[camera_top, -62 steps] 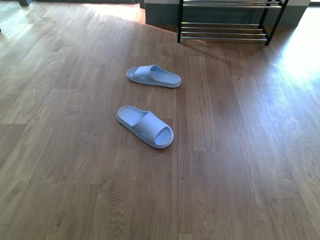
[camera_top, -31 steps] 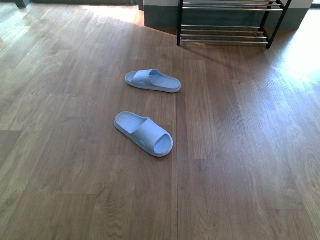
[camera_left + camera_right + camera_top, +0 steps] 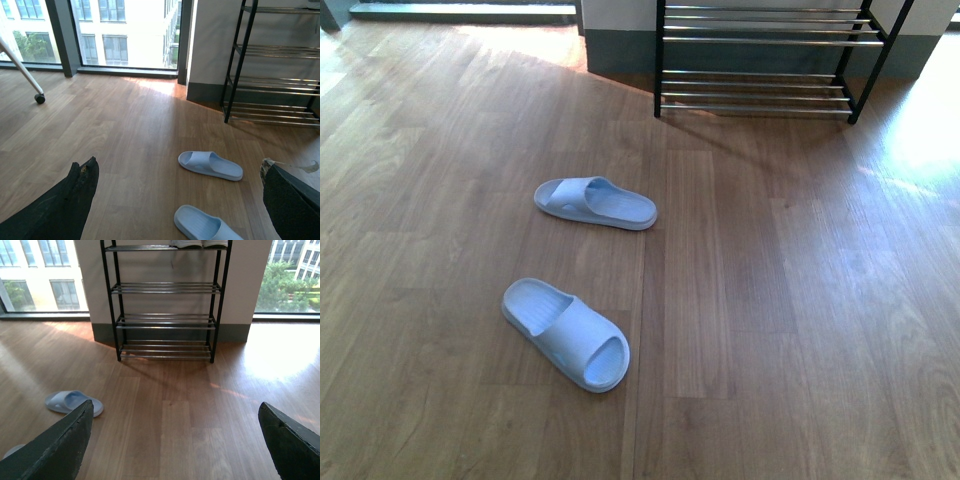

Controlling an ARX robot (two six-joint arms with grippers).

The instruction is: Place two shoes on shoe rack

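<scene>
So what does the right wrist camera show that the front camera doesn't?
Only the right wrist view shows the shoe rack at full height, footwear on its top shelf, windows, and the right gripper, open. Only the front view shows the near slipper whole, lying apart from the far slipper. Both show the far slipper, the rack's lower shelves and the wooden floor.

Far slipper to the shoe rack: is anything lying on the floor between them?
No. In the front view only bare wood floor separates the far slipper from the shoe rack.
</scene>
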